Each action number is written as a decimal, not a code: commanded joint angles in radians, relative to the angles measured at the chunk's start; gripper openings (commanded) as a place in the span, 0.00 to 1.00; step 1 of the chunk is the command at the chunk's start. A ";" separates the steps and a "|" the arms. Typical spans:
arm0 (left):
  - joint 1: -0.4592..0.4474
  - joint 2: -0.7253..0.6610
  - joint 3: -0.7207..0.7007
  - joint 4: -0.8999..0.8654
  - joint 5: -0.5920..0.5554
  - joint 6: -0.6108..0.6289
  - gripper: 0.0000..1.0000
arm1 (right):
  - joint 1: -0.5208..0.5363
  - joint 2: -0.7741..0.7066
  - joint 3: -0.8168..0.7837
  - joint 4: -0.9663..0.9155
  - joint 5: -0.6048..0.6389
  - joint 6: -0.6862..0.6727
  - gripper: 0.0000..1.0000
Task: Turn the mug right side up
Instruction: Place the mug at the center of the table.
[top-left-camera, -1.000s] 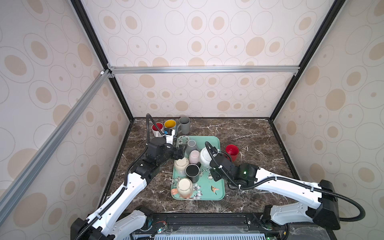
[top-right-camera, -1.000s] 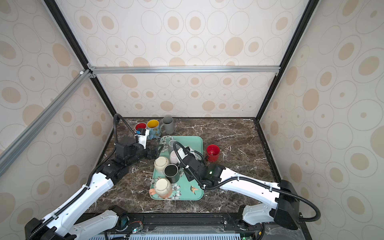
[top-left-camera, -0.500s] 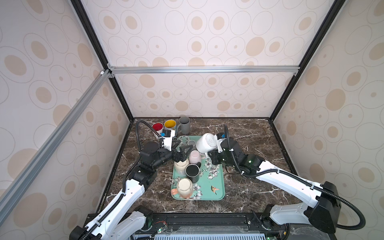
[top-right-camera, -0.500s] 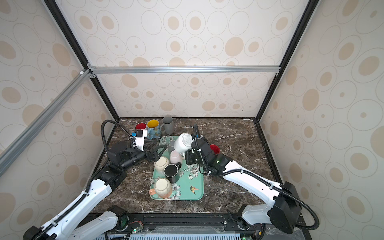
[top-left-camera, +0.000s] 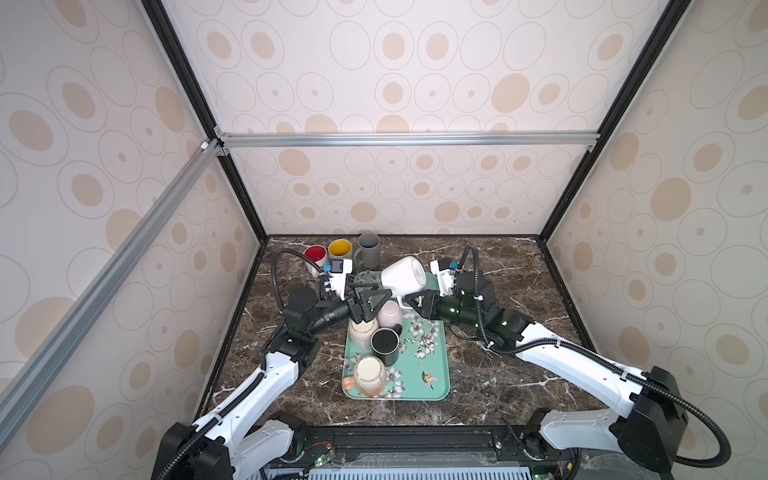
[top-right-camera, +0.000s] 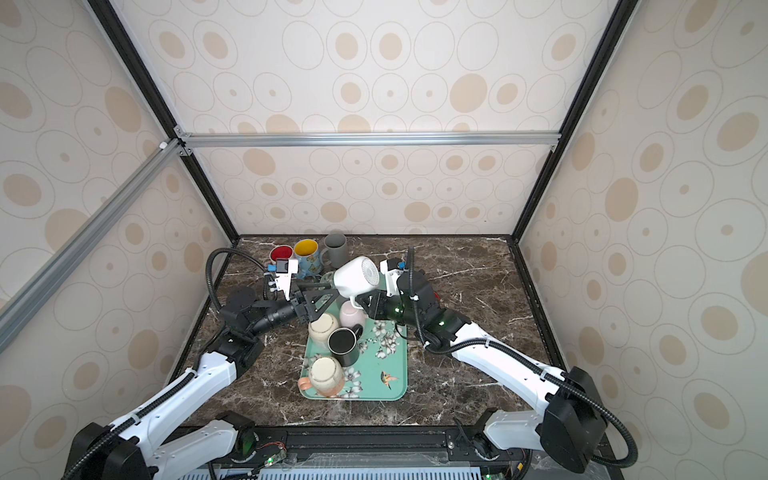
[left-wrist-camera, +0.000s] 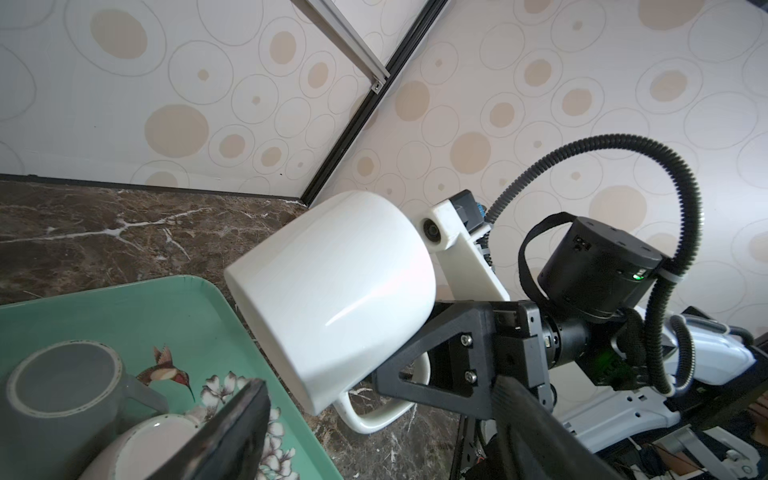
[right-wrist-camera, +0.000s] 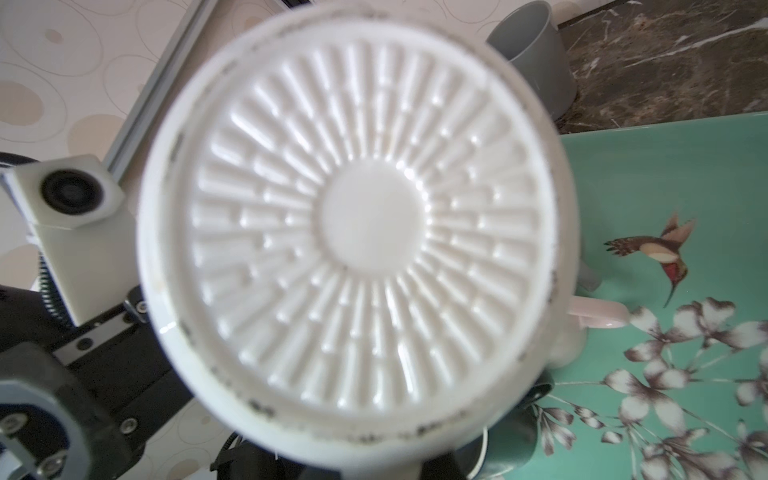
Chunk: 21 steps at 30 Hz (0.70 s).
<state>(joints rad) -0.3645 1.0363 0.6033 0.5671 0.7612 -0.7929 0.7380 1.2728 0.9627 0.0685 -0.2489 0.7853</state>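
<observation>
The smooth round white mug (top-left-camera: 404, 277) with a bumpy ribbed bottom hangs tipped in the air over the far end of the shiny green flowery tray (top-left-camera: 440, 358) on the dark marble table (top-left-camera: 498, 374), its loop handle pinched tight by the right claw (top-left-camera: 409, 300), while the left claw (top-left-camera: 380, 291) gapes wide just beside it.

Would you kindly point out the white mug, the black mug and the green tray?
white mug (top-left-camera: 395, 277), in a top view, side wall.
black mug (top-left-camera: 384, 341), in a top view, open mouth.
green tray (top-left-camera: 413, 372), in a top view, bare floor.
</observation>
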 joint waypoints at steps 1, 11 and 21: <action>0.009 0.001 0.002 0.108 0.031 -0.088 0.84 | -0.014 -0.036 0.001 0.195 -0.065 0.054 0.00; 0.013 0.068 -0.027 0.342 0.091 -0.264 0.78 | -0.015 -0.029 -0.019 0.278 -0.120 0.108 0.00; 0.014 0.134 0.003 0.571 0.142 -0.406 0.68 | -0.015 0.006 -0.003 0.319 -0.206 0.134 0.00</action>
<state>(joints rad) -0.3580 1.1622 0.5743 1.0092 0.8608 -1.1236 0.7261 1.2774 0.9321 0.2390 -0.4038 0.9009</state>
